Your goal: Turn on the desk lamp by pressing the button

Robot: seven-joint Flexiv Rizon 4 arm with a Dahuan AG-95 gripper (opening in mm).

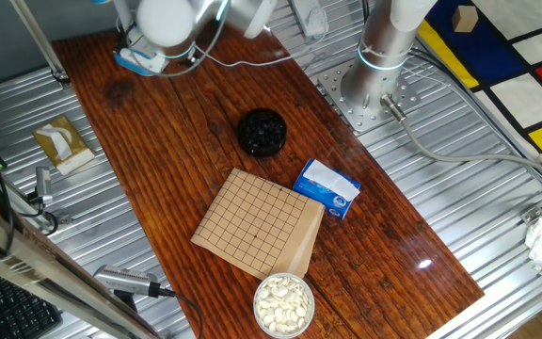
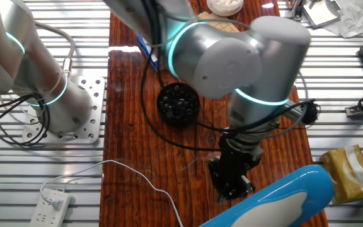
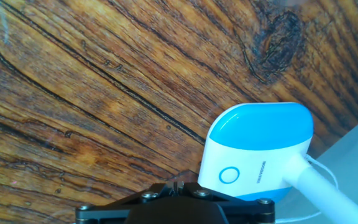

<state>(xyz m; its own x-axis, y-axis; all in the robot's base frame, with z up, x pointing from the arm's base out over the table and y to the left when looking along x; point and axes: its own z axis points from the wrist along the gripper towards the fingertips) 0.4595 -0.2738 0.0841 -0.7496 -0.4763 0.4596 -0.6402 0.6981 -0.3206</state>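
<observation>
The desk lamp's base [image 3: 260,149] has a light-blue top and a white front face with a round ring button [image 3: 229,175]. It stands on the wooden table at the lower right of the hand view. My gripper [image 3: 176,184] is at the bottom edge, just left of the button and close to the base, with its fingertips touching each other and nothing between them. In one fixed view the base [image 1: 139,61] peeks out under the arm at the table's far left corner. In the other fixed view the gripper [image 2: 232,183] points down beside the lamp's blue-and-white head [image 2: 276,202].
A black bowl of dark stones [image 1: 262,132], a grid board [image 1: 257,221], a blue-and-white packet [image 1: 327,188] and a bowl of white stones [image 1: 283,303] lie along the table. The lamp's thin white cord [image 2: 137,176] runs to a power strip [image 2: 49,205].
</observation>
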